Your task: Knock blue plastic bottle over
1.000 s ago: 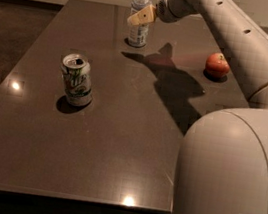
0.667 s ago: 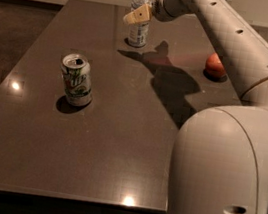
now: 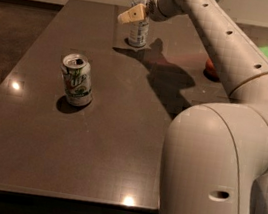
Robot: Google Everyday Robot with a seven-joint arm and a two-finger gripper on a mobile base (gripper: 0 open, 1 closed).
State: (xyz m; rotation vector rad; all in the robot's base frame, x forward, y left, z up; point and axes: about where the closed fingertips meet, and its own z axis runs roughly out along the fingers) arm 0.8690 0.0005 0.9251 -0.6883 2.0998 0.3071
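Note:
The blue plastic bottle (image 3: 139, 23) stands upright at the far middle of the dark table (image 3: 118, 142). It is clear, with a white cap and a blue-and-white label. My gripper (image 3: 133, 15) is at the end of the white arm that reaches across from the right. Its tan fingertips lie in front of the bottle's upper part, at or very near it. A green-and-white soda can (image 3: 77, 80) stands upright at the left middle of the table, well apart from the gripper.
A red round fruit (image 3: 210, 67) lies at the far right of the table, mostly hidden behind my arm. My arm's big white body (image 3: 214, 172) fills the right foreground. The table's left edge drops to a dark floor.
The gripper has shifted slightly left across the bottle's front. The arm now covers more of the red fruit. The bottle still stands upright.

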